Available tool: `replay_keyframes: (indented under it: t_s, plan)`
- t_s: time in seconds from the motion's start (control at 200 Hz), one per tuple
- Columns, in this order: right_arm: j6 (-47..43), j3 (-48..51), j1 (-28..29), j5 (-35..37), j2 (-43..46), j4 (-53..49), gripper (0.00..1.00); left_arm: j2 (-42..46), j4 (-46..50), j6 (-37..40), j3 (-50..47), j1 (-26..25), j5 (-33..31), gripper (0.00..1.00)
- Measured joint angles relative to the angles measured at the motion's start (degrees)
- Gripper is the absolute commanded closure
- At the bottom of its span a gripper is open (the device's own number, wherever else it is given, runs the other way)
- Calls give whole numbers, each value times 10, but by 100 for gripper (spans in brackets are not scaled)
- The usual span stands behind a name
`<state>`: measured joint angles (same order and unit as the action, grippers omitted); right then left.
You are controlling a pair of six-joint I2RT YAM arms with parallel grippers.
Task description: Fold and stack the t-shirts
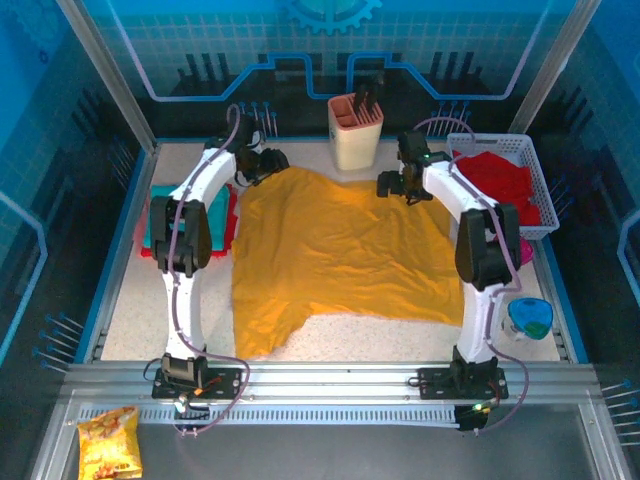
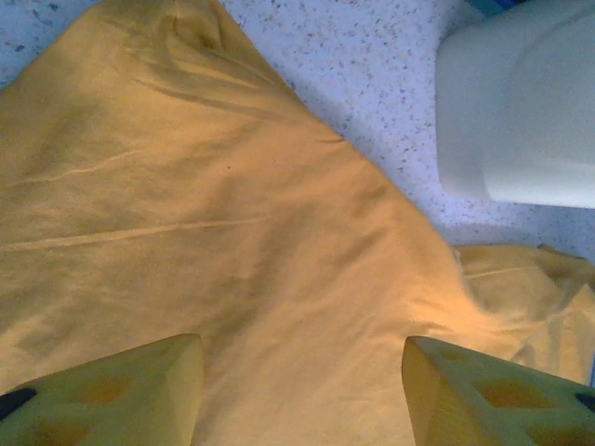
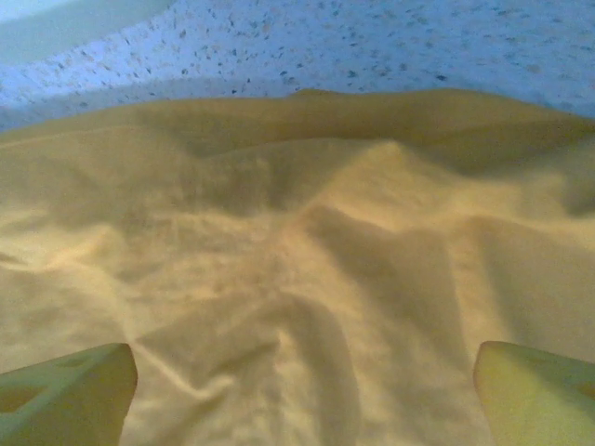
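A large mustard-yellow t-shirt (image 1: 340, 250) lies spread and wrinkled across the middle of the table. My left gripper (image 1: 268, 162) hovers at its far left corner. In the left wrist view this gripper (image 2: 302, 358) is open, with the yellow cloth (image 2: 232, 232) lying flat below the gap. My right gripper (image 1: 392, 185) is at the shirt's far right corner. The right wrist view shows this gripper (image 3: 307, 372) open wide over rumpled yellow cloth (image 3: 307, 251). A teal t-shirt (image 1: 158, 225) lies at the left on red cloth. Red t-shirts (image 1: 497, 178) fill the basket.
A white basket (image 1: 535, 165) stands at the back right. A beige container (image 1: 355, 132) stands at the back middle, just beyond the shirt's far edge, and it is the pale container (image 2: 516, 102) in the left wrist view. A snack bag (image 1: 110, 445) lies off the table at front left.
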<state>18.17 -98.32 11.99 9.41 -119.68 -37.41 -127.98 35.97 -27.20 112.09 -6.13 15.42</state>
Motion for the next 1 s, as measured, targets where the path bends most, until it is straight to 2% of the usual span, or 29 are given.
replay_keyframes:
  t_s: [0.29, 0.505, 0.755, 0.815, 0.896, 1.001]
  plan:
    - [-75, -134, 1, -51, -122, -3, 2, 7, -8, 2, -64, 0, 25, 43]
    - [-122, -238, 12, -85, -187, -18, 9, 46, -12, 2, -124, 0, 31, 44]
    - [-168, -251, 36, -144, -214, -37, 17, 94, -25, 2, -156, 0, 40, 45]
    - [-174, -256, 41, -151, -218, -43, 23, 97, -28, 2, -158, 0, 40, 45]
    - [-185, -263, 46, -155, -225, -48, 37, 97, -29, 2, -161, 0, 40, 45]
    - [-188, -266, 50, -146, -228, -52, 64, 97, -29, 2, -169, 0, 40, 46]
